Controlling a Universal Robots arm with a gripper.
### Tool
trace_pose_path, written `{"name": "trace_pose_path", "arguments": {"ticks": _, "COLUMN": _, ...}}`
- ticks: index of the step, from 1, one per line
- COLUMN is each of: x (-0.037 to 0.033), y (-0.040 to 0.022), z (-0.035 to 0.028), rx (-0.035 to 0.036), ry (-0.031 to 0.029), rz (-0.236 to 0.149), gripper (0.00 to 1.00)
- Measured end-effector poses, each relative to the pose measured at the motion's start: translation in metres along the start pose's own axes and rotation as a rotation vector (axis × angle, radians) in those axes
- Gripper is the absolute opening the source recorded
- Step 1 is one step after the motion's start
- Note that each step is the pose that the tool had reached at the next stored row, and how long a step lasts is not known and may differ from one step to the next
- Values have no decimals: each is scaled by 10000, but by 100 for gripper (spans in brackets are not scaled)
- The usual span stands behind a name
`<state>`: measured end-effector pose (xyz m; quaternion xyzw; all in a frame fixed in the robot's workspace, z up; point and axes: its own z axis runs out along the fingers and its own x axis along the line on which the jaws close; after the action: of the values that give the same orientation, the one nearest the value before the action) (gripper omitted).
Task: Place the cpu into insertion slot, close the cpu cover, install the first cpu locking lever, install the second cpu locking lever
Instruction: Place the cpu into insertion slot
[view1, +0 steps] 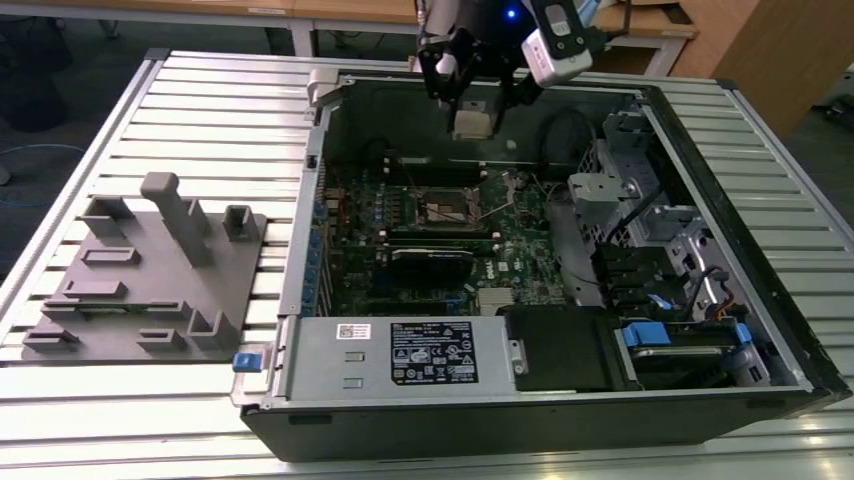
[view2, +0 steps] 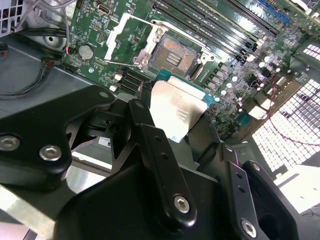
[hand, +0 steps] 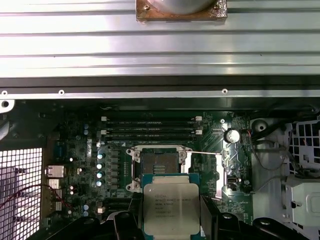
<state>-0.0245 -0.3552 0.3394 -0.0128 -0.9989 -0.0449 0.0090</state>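
My gripper (view1: 470, 118) hangs over the far part of the open computer case, shut on the cpu (hand: 170, 206). The cpu is a flat square chip with a silver-grey face, pinched at two opposite edges between black fingers (hand: 128, 224). In both wrist views it hovers close beside and above the insertion slot (hand: 156, 166) (view2: 175, 55), a dark square socket with a metal rim on the green board (view1: 514, 250). The slot is bare. The cpu cover (view2: 126, 36), a silvery frame, lies swung open beside the slot. A thin wire lever (hand: 202, 153) sticks out sideways from the socket.
Tall case walls (view1: 314, 190) ring the board. A black card (view1: 434, 262) and a power supply box (view1: 400, 355) sit nearer the front, with drive bays and cables (view1: 654, 250) at the exterior view's right. A grey fixture plate (view1: 147, 270) rests on the slatted table.
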Motion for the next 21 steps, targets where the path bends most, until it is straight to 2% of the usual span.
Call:
{"name": "trace_pose_path", "arguments": {"ticks": 17, "x": 4, "y": -5, "z": 54, "rx": 2, "ry": 0, "rz": 2, "gripper": 54}}
{"name": "trace_pose_path", "arguments": {"ticks": 21, "x": 10, "y": -10, "z": 102, "rx": 2, "ry": 1, "rz": -1, "gripper": 54}}
